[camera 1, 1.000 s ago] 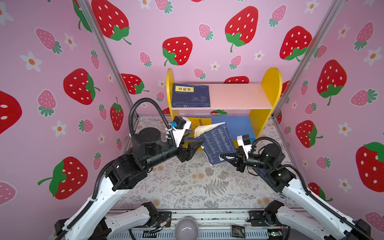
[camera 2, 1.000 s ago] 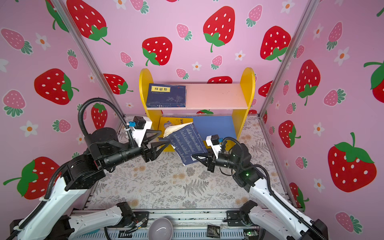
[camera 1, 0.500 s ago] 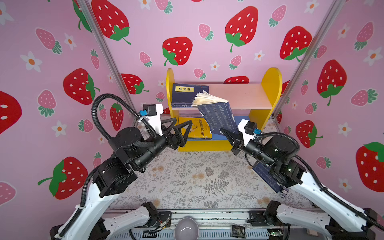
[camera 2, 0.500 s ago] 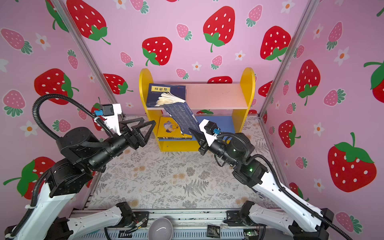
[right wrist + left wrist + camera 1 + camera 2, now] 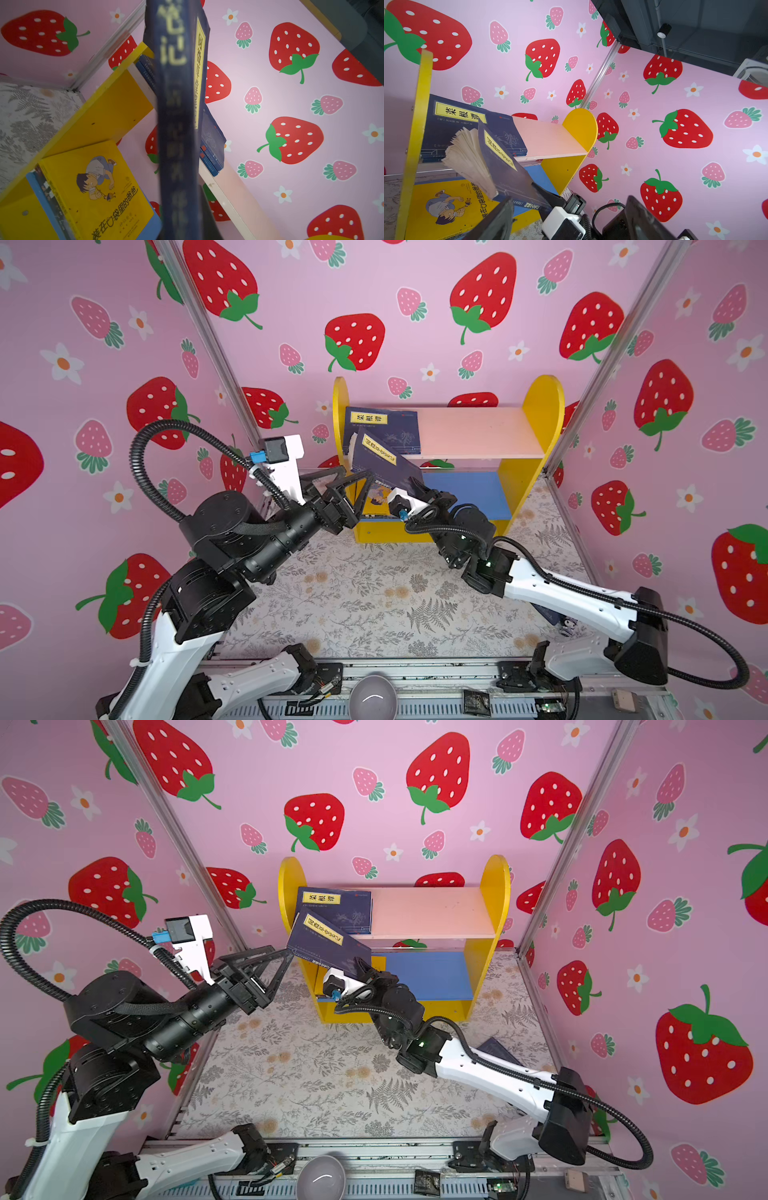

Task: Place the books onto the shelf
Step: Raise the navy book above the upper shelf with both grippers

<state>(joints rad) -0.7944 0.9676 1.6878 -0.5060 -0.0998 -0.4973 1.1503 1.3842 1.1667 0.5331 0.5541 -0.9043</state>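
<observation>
The shelf [image 5: 478, 431] stands at the back, with yellow sides, a pink upper board and a blue lower board. A navy book [image 5: 384, 429] lies on the upper board's left end. A yellow cartoon book [image 5: 376, 499] lies on the lower board. My right gripper [image 5: 417, 489] is shut on the lower edge of another navy book [image 5: 382, 464], which is tilted in front of the upper board with its pages fanned [image 5: 467, 153]. My left gripper [image 5: 357, 472] is open, its fingertips beside that book's left edge. In the right wrist view the held book's spine [image 5: 176, 124] fills the middle.
One more dark book [image 5: 496, 1048] lies on the flowered floor mat [image 5: 374, 593] at the right, partly under my right arm. Pink strawberry walls close in left, back and right. A grey bowl [image 5: 372, 697] sits by the front rail.
My right gripper has carried the navy book up from in front of the lower board to the front of the upper board. My left gripper moved up and left.
</observation>
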